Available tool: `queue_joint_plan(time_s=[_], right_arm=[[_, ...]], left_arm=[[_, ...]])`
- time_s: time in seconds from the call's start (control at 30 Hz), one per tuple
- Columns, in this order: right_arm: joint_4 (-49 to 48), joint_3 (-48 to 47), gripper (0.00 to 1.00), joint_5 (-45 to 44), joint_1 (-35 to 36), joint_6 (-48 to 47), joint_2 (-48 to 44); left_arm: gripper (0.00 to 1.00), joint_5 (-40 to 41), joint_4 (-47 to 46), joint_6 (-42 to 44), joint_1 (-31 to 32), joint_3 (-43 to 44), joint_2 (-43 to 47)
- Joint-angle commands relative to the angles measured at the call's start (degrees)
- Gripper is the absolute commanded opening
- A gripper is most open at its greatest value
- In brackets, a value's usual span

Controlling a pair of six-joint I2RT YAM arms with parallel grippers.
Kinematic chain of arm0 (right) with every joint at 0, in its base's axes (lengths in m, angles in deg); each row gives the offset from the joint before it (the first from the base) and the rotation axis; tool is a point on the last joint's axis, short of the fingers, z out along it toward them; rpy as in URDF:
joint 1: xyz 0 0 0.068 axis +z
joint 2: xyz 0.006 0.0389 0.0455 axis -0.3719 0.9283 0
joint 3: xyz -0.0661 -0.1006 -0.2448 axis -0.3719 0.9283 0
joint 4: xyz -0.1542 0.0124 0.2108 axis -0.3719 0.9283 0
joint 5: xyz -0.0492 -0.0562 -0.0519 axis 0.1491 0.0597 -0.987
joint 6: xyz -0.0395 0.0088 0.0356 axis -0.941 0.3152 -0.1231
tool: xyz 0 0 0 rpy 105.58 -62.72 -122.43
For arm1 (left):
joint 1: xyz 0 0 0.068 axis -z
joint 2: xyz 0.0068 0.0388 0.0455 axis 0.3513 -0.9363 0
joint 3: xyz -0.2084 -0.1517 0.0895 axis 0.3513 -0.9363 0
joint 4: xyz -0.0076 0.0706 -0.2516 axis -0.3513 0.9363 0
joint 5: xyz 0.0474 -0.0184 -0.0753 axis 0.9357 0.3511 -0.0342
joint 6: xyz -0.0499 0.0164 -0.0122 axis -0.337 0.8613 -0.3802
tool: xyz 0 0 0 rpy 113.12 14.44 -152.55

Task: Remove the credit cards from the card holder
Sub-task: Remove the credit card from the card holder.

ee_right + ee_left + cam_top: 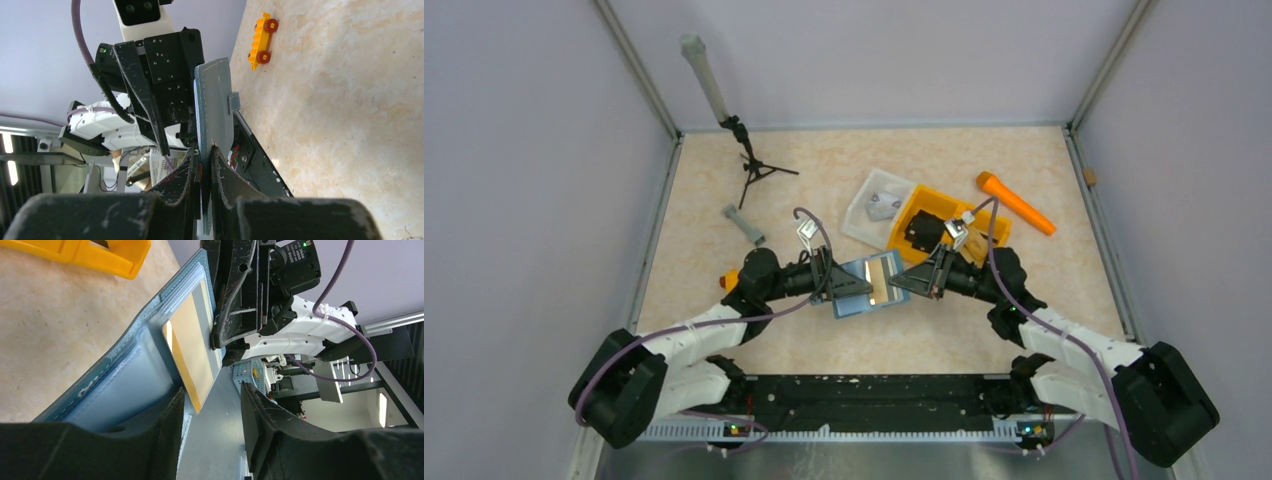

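Tabletop [984,335] | card holder [874,300] pinched in right claw [202,155] | left claw [211,388] agape

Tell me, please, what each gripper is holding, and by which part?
The right gripper pinches the teal card holder by one edge. The left gripper is open at the opposite edge, holding nothing.

The left arm [709,330] and the right arm [1074,340] rise from their bases at the near edge of the surface [984,330] and bend inward, so the two wrists face each other near its middle. The left gripper [856,286] points toward the right side, its fingers [167,440] spread with a clear gap between them. The right gripper [902,283] points the opposite way — its fingers [185,172] are pressed nearly together, pinching one edge of the card holder [874,278].
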Motion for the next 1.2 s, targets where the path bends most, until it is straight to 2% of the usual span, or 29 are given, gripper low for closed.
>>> queue_joint_plan(time_s=[0.0,0.1,0.23,0.5,0.63,0.87,1.17], right_arm=[[-4.4,-1.0,0.00,0.9,0.4,1.5,-0.5],[-2.3,-1.3,0.00,0.4,0.5,-0.8,-0.2],[-0.8,-2.1,0.00,1.3,0.9,-7.0,-0.3],[-0.8,-4.1,0.00,4.4,3.6,-18.4,1.0],[-1.1,-4.1,0.00,4.7,3.7,-19.2,2.3],[-1.5,-4.2,0.00,5.6,3.7,-12.6,6.2],[1.5,-4.2,0.00,5.0,3.7,-10.9,6.1]], left_arm=[[0.48,1.2,-5.9,-0.4,0.4,1.7,-0.4],[0.42,0.8,-13.6,-4.2,0.4,0.2,-1.5],[0.34,0.2,-19.2,-8.5,0.3,-0.1,-4.7],[0.21,-1.9,-39.3,-20.7,0.4,-0.6,-16.4],[0.22,-2.3,-48.5,-25.7,0.3,-0.4,-20.7],[0.25,-1.8,-46.6,-22.1,0.3,-0.5,-17.4],[0.00,0.6,-22.5,-8.1,0.2,0.0,-5.1]])
